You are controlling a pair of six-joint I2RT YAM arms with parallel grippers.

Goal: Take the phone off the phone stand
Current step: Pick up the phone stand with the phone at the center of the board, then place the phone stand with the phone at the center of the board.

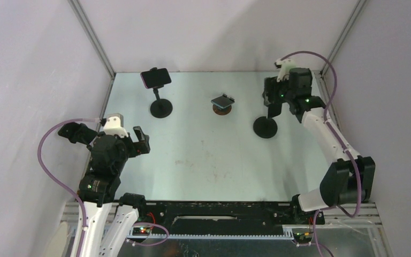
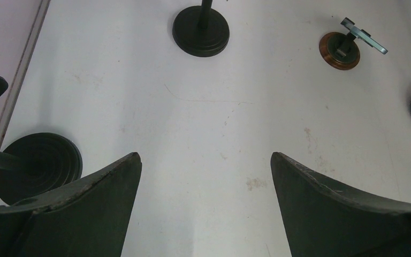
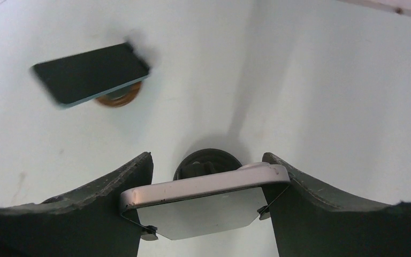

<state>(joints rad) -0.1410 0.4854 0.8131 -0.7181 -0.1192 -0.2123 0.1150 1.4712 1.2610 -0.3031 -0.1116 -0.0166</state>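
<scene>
At far right, right gripper [image 3: 207, 160] clasping phone [image 3: 203, 185], arm [image 1: 326, 134] outstretched

Most of the pale table [image 1: 214, 166] lies bare across the middle and bottom of the overhead view. Three obstacles stand along the top with gaps between them: a black round-based stand [image 1: 161, 107] carrying a dark phone [image 1: 155, 78] at upper left, a small brown disc stand [image 1: 222, 108] in the centre, and a black round base [image 1: 265, 127] right of it. Grey walls [image 1: 32, 80] hem in three sides. A silver-edged phone [image 3: 203, 190] fills the right gripper [image 3: 207, 156], touching both fingers. The left gripper [image 2: 205, 155] gapes over bare surface, with a black ridged base [image 2: 37, 166] at lower left, just beside one finger.
</scene>
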